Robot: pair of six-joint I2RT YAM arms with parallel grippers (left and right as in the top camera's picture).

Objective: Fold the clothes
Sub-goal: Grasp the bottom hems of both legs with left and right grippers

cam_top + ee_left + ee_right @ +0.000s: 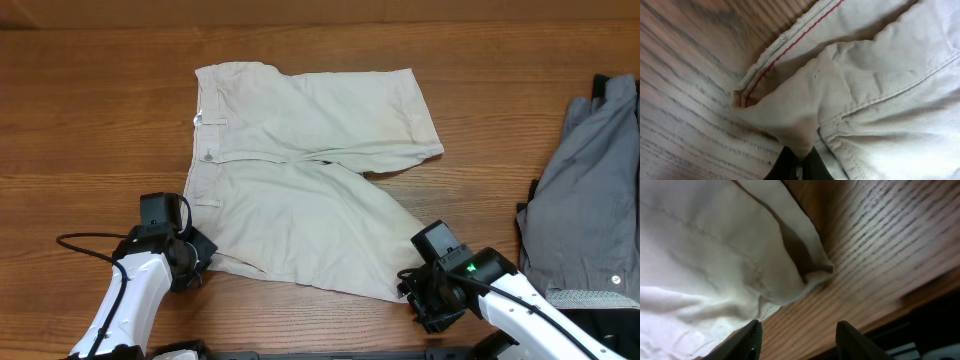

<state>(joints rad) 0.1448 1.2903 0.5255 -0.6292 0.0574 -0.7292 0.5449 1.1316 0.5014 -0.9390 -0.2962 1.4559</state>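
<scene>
shorts (pixel 300 190): cream pair, spread flat on the wooden table (pixel 90 120) and a bit creased. Waistband end is over by the left jaws, leg hems over by the right ones.
left gripper (pixel 197 258): sitting right at the near waistband corner, jaws pressed together on a little peak of the cloth.
left wrist view: the pinched fold runs straight down into the closed tips. Just past them the band is flipped open so you can see red stitching (pixel 790 47) along its inside. Bare wood off to one side.
right gripper (pixel 412 287): down at the near leg's hem, jaws spread with only wood grain between them.
hem corner (pixel 815 272): lies just ahead of the open jaws, not between them. The cloth edge comes close to one finger, can't tell if it touches.
grey garment (pixel 590 190): crumpled heap well off to the outer side of the right jaws, apart from the shorts.
</scene>
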